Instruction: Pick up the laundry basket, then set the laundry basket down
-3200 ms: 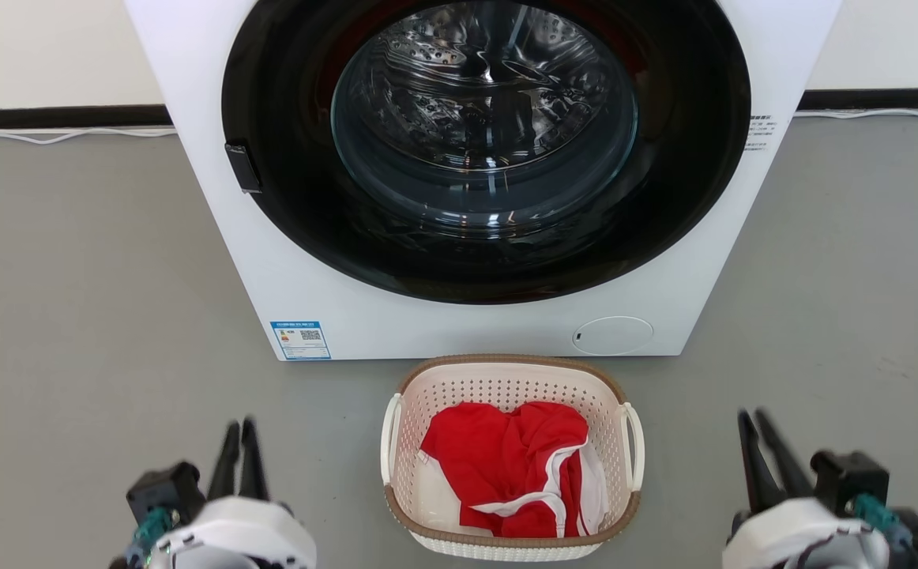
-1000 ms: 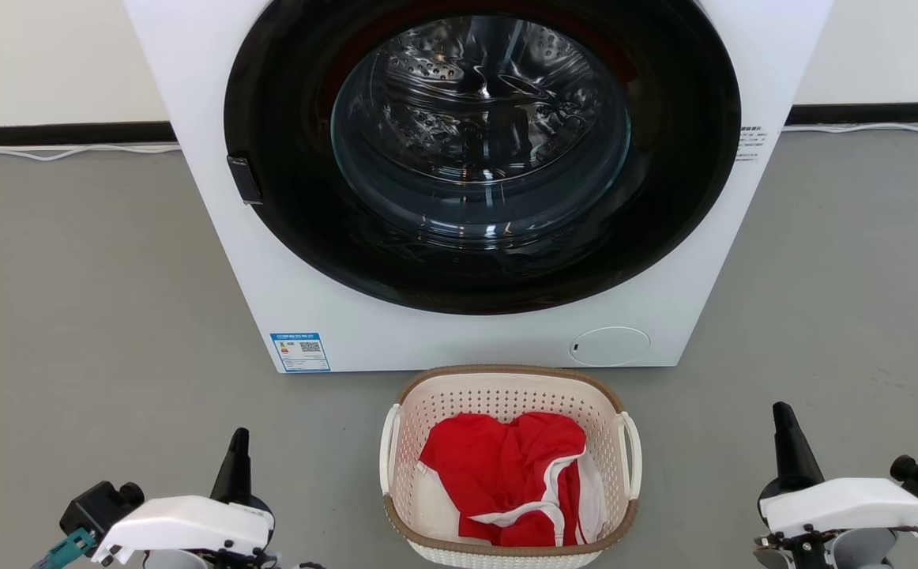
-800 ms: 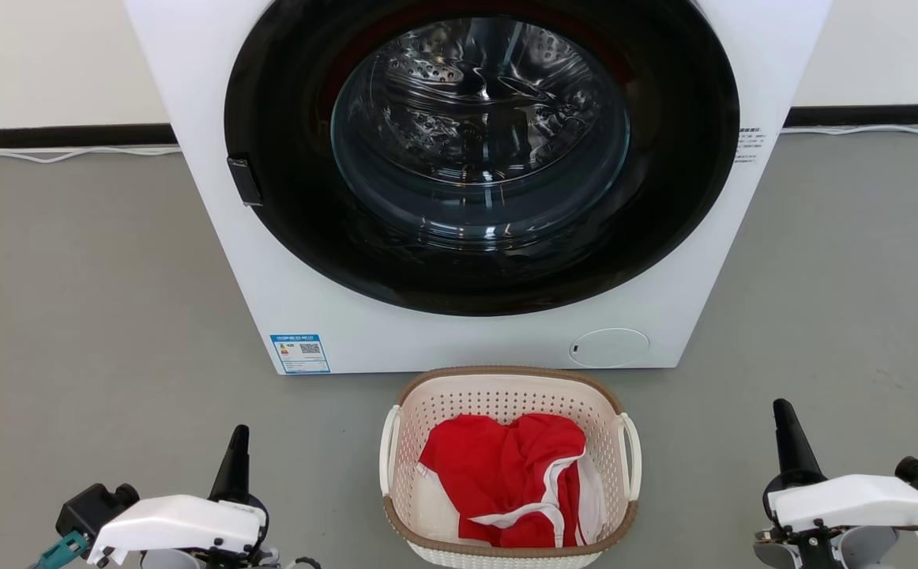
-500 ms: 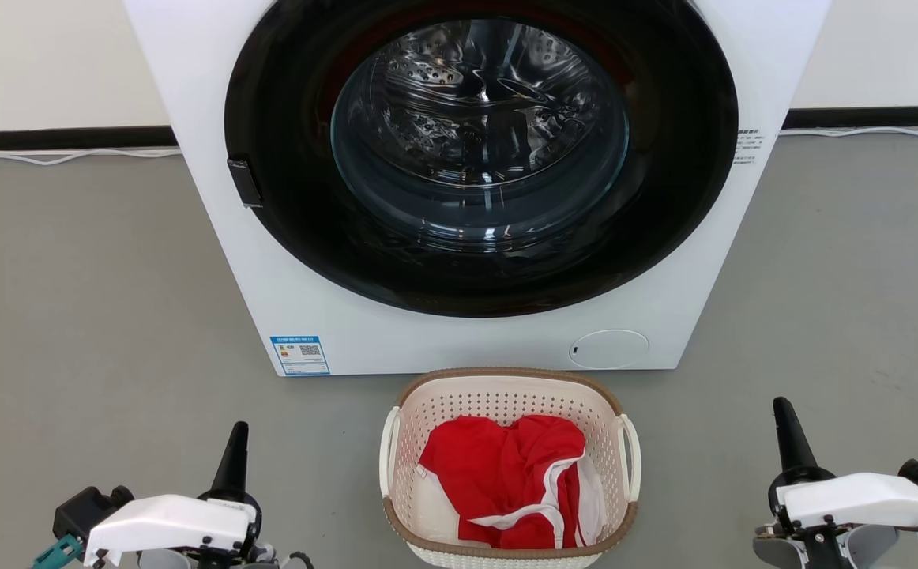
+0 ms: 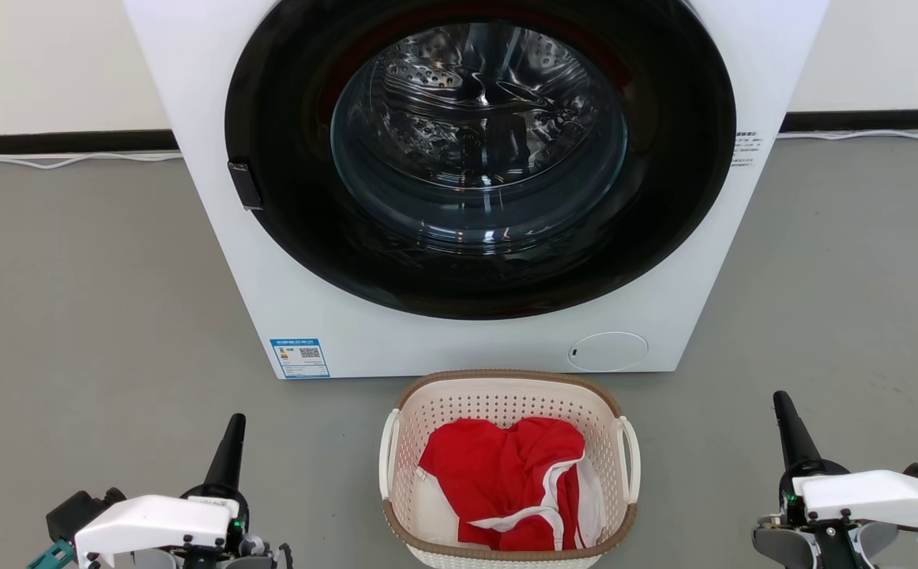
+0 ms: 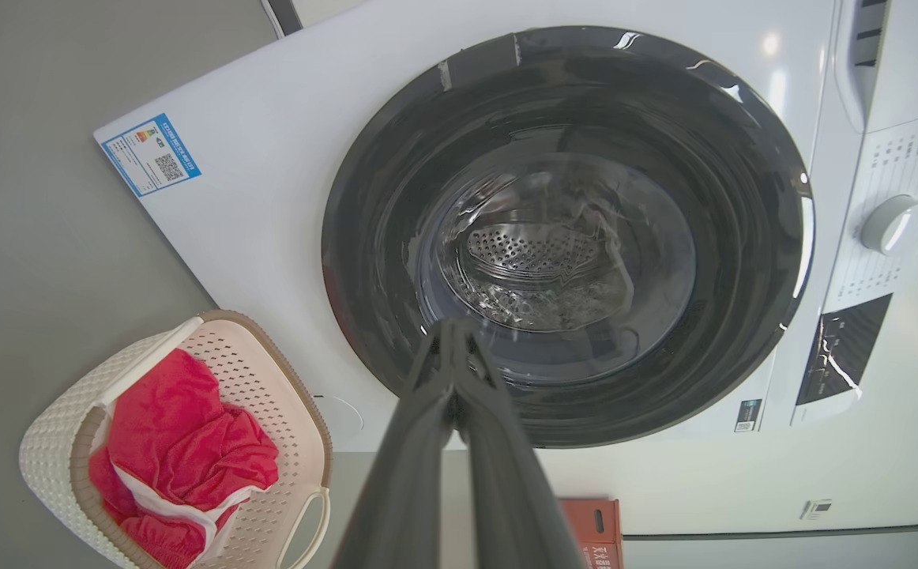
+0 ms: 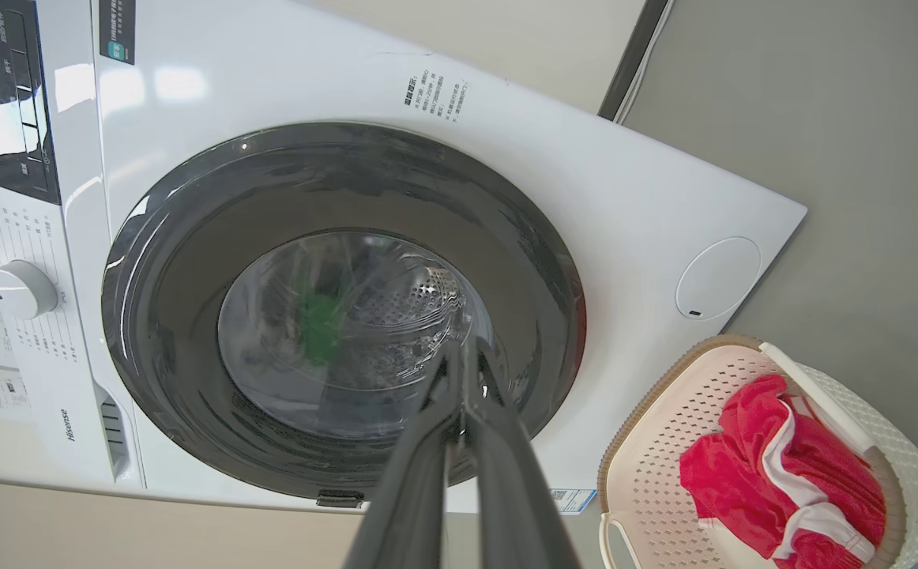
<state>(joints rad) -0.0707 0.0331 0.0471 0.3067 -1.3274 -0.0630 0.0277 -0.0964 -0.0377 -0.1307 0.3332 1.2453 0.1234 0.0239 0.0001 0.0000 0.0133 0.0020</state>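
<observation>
The laundry basket (image 5: 506, 399), cream-white and perforated with a brown rim and white side handles, stands on the grey floor just in front of the washer, holding a red and white garment (image 5: 510, 482). It also appears in the left wrist view (image 6: 48, 442) and the right wrist view (image 7: 901, 474). My left gripper (image 5: 231, 431) is at the lower left, well clear of the basket's left handle, fingertips together and empty. My right gripper (image 5: 783, 407) is at the lower right, equally far from the right handle, shut and empty. Both wrists are rolled sideways.
A white front-loading washer (image 5: 332, 316) with its dark round glass door (image 5: 479, 150) closed rises right behind the basket. White cables (image 5: 64, 160) run along the dark skirting. Open grey floor (image 5: 95, 316) lies on both sides. A red-brown crate (image 6: 597, 533) sits by the wall.
Since 3.2 s ago both wrists have rolled sideways, so each gripper shows as one dark point. The head camera has tilted slightly. The basket stays put.
</observation>
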